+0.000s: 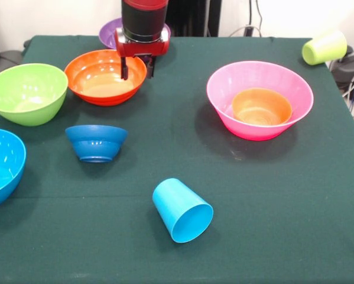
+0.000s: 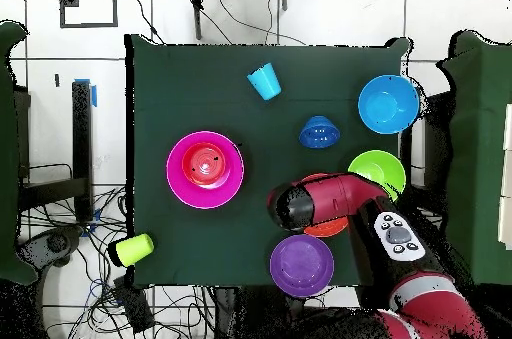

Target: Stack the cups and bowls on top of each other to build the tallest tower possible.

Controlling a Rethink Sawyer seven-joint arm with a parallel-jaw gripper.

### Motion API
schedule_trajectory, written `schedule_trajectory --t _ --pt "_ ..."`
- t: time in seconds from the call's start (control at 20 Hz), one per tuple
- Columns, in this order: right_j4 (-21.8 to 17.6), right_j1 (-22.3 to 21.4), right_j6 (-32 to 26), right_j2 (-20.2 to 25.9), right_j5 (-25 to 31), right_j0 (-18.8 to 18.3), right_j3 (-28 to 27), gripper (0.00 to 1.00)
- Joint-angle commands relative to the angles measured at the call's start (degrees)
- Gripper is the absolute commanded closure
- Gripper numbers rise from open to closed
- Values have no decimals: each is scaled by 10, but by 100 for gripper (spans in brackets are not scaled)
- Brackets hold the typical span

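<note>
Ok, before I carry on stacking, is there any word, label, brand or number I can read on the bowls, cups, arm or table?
None can be read.
Glossy plastic bowls, such as the large pink bowl: plain.
Sky blue plastic tumbler and pale yellow-green tumbler: plain.
Grey button panel on the red arm: marks too small to read.
Dark green tablecloth: no text.

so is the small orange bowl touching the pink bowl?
Touching. In the front view the small orange bowl sits inside the pink bowl, resting on its bottom; the overhead view also shows it centred within the pink rim.
</note>
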Motion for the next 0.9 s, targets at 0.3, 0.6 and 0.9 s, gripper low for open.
schedule_trajectory --t 0.3,0.6,0.9 --pt "-44 32 -4 4 -38 17 -34 0" --pt "-45 36 -4 3 -44 15 -33 0" --pt "-46 32 -17 18 -67 -2 -19 0"
